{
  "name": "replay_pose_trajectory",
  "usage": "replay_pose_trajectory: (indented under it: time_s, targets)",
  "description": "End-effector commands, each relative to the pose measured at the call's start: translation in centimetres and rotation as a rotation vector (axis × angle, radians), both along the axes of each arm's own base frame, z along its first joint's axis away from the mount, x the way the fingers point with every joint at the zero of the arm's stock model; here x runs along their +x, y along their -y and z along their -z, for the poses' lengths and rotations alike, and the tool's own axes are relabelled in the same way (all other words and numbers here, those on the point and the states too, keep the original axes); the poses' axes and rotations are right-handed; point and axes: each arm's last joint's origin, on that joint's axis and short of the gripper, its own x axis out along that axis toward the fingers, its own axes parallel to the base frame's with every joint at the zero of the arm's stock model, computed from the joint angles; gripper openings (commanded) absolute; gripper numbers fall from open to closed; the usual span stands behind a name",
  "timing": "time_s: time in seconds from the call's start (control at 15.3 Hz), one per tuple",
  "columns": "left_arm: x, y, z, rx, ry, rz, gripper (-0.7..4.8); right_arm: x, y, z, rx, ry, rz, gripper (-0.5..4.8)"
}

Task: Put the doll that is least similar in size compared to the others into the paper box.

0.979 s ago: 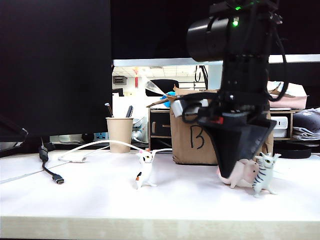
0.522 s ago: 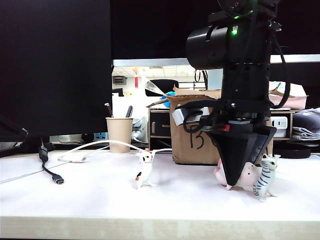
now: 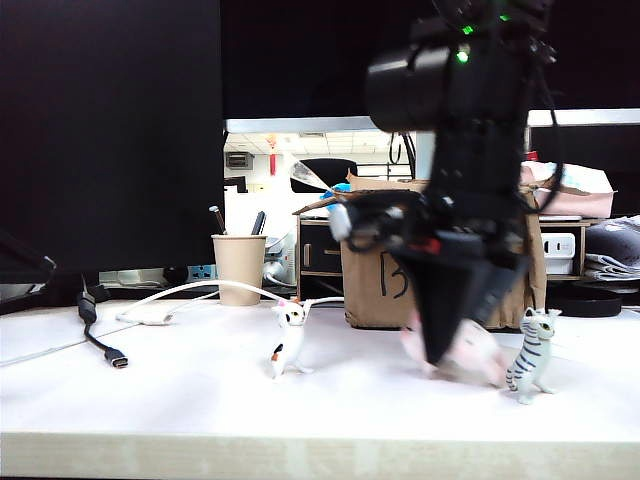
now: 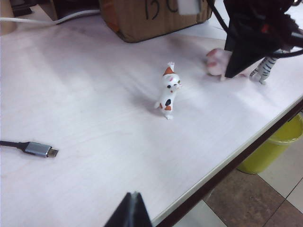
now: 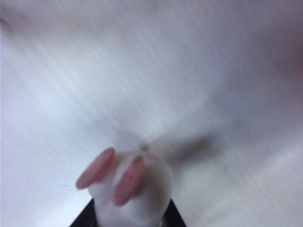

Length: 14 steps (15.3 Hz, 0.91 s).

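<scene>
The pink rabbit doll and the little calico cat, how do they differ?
The rabbit doll is plump and pale pink; the calico cat is slim and white with orange and black patches. The rabbit doll is shut in the right end effector; the calico cat stands free and upright. Both are on the white table.

The exterior camera sits low at the front edge of the surface, facing level across it toward the paper box. The left wrist camera stands off to one side, higher, looking obliquely down over the same surface; it shares the calico cat, the box, the doll and the right gripper. The right wrist camera looks steeply down, very close, onto the doll between its jaws; its frame is blurred.
</scene>
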Motion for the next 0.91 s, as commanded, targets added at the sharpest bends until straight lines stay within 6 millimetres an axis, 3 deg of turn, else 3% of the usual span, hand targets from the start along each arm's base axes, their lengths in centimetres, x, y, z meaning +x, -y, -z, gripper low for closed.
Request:
replay_pose_trajectory:
  time_s: [0.07,0.26,0.46,0.59,0.78,0.91]
  targets:
    - [0.0,0.0,-0.2,-0.012,0.009,0.002,-0.05,-0.1,-0.5,-1.5,0.021,0.005,-0.013,0.4]
    - [0.0,0.0,-0.3,-0.019,0.017,0.002,-0.05,-0.3,-0.3,-3.4,0.08,0.06,-0.009,0.4]
    - [-0.5,-0.4,-1.4,-0.092,0.103,0.001,-0.05,-1.7,0.7,-7.2,0.181,0.153,0.003,0.4]
    - [-1.2,-1.0,-2.5,-0.181,0.209,0.001,-0.05,-3.4,1.8,-11.3,0.363,0.27,-0.022,0.39]
    - [-1.5,-1.4,-3.1,-0.23,0.267,-0.001,-0.05,-4.1,2.7,-14.0,0.464,0.412,-0.001,0.4]
    - [-1.1,-1.8,-3.0,-0.215,0.266,-0.058,-0.05,-3.5,3.1,-14.4,0.486,0.462,0.021,0.4]
